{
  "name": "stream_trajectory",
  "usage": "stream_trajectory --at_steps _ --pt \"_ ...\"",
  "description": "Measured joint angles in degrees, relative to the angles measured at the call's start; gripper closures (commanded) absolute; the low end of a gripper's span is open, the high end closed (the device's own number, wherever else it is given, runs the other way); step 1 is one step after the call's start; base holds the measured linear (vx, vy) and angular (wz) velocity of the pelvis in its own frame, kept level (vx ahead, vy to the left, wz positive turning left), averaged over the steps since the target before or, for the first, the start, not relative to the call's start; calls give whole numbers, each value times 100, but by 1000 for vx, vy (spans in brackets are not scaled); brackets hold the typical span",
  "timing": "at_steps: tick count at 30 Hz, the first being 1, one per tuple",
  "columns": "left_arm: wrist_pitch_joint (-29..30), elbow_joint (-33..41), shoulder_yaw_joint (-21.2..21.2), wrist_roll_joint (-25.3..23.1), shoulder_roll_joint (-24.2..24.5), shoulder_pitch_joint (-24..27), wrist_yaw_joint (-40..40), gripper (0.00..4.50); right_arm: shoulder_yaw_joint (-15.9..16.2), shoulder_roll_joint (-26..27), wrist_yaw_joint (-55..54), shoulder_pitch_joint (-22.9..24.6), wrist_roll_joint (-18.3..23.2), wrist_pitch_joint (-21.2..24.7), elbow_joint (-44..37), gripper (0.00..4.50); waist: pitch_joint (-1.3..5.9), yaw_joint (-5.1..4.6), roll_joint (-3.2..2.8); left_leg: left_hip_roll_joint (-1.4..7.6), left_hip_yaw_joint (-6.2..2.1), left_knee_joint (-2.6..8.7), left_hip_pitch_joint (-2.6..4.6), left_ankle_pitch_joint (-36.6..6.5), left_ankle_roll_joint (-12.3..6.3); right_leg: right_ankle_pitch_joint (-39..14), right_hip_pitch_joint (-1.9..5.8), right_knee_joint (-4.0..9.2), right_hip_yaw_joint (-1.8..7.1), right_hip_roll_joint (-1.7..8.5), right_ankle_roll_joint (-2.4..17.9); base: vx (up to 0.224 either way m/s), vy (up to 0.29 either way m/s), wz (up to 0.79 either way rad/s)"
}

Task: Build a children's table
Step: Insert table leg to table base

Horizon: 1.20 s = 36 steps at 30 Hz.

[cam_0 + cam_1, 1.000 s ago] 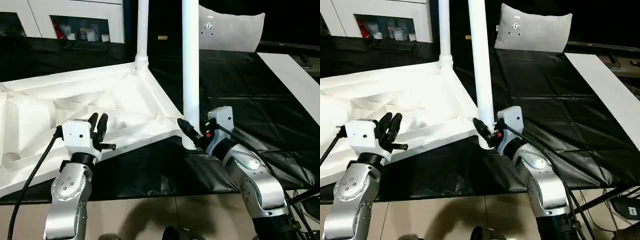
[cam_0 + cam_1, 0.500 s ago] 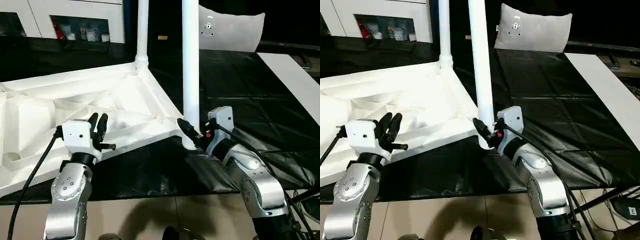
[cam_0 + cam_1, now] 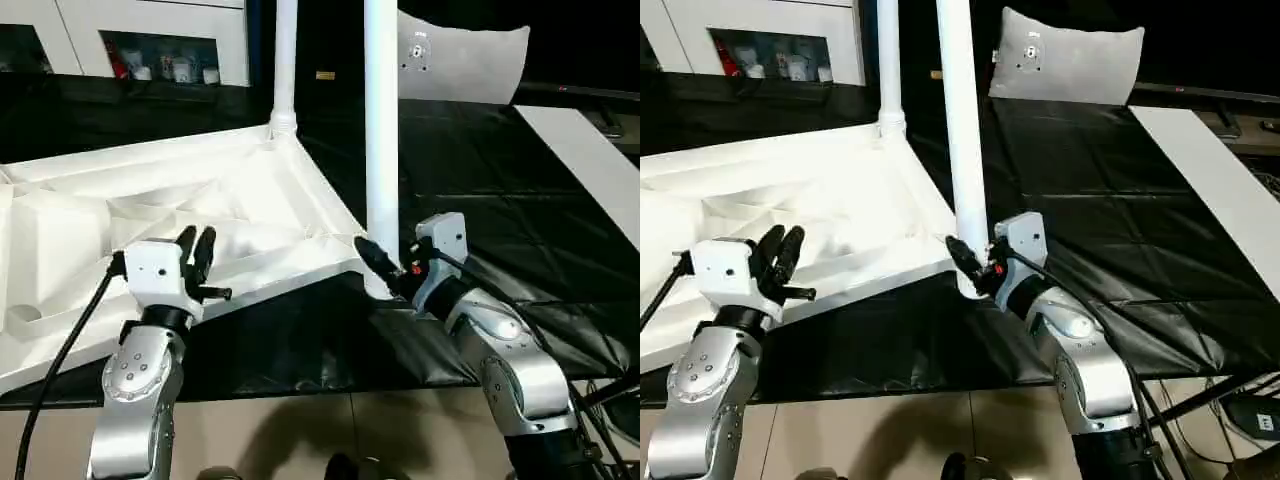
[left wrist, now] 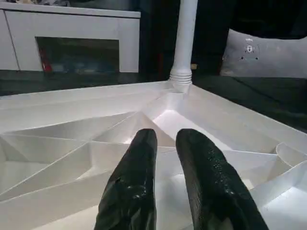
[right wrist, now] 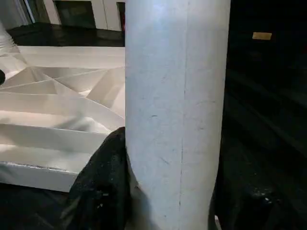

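The children's table top (image 3: 270,190) lies upside down on the black sheet, its ribbed underside facing up. One white leg (image 3: 285,60) stands upright in the far corner socket. A second leg (image 3: 381,150) stands just outside the near right corner. My right gripper (image 3: 385,268) is shut on this second leg near its lower end, with one black finger (image 5: 100,187) on each side of the tube. My left gripper (image 3: 195,242) hovers over the ribs near the top's front edge. Its fingers (image 4: 139,163) are a narrow gap apart and hold nothing.
The black-sheeted work table (image 3: 480,180) stretches to the right and back. A white cabinet (image 3: 150,40) stands behind at the left, and a pale cushion-like panel (image 3: 460,60) leans at the back. A white board (image 3: 590,150) runs along the right side. The work table's front edge is just below my grippers.
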State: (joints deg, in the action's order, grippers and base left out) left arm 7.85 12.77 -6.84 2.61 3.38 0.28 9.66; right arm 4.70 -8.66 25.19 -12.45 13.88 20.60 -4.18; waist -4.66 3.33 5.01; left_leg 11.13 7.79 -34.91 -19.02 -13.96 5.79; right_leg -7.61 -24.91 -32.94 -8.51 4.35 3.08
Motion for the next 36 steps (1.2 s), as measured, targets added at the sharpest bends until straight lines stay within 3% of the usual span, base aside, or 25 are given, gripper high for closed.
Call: stream_trajectory --at_steps 36 --pt "0 0 0 0 0 0 0 349 0 0 0 0 0 0 0 262 0 0 0 0 0 -1 0 0 0 0 0 -1 0 0 0 0 0 0"
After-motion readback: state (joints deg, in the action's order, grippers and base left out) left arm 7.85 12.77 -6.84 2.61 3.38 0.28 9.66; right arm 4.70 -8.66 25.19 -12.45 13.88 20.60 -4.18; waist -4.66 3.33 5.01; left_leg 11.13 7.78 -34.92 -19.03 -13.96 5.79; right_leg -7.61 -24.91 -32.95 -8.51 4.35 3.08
